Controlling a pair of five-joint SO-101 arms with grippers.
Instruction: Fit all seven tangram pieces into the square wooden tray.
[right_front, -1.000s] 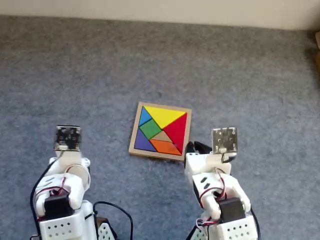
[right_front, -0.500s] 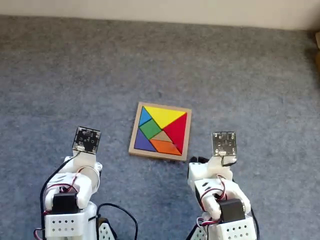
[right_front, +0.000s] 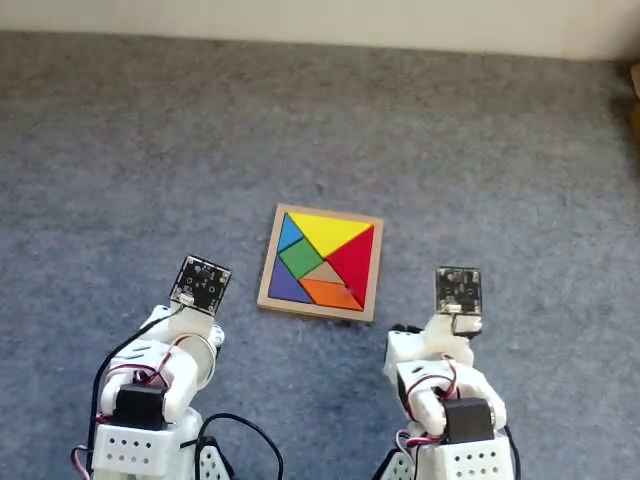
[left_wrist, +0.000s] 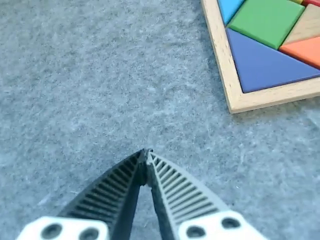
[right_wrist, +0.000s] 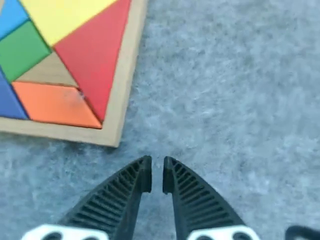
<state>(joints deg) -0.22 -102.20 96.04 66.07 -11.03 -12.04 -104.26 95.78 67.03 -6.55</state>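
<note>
The square wooden tray (right_front: 267, 262) lies mid-carpet with all its coloured pieces flush inside: yellow (right_front: 325, 232), red (right_front: 356, 262), green (right_front: 298, 257), light blue (right_front: 290, 232), dark blue (right_front: 283, 287), orange (right_front: 330, 293) and tan (right_front: 323, 271). My left gripper (left_wrist: 147, 153) is shut and empty over bare carpet, a short way off the tray's near left corner (left_wrist: 235, 102). Its arm (right_front: 160, 375) is folded back near the front. My right gripper (right_wrist: 155, 174) is shut with a thin slit between the tips, empty, just short of the tray's near right corner (right_wrist: 112, 137).
Grey carpet (right_front: 480, 160) covers the whole surface around the tray. A pale wall strip runs along the far edge. The right arm's base (right_front: 445, 400) and the left arm's cables sit at the front edge.
The right arm has drawn back toward the front edge. The left wrist swung right, closer to the tray's near left corner. The right gripper backed away from the tray's near right corner.
</note>
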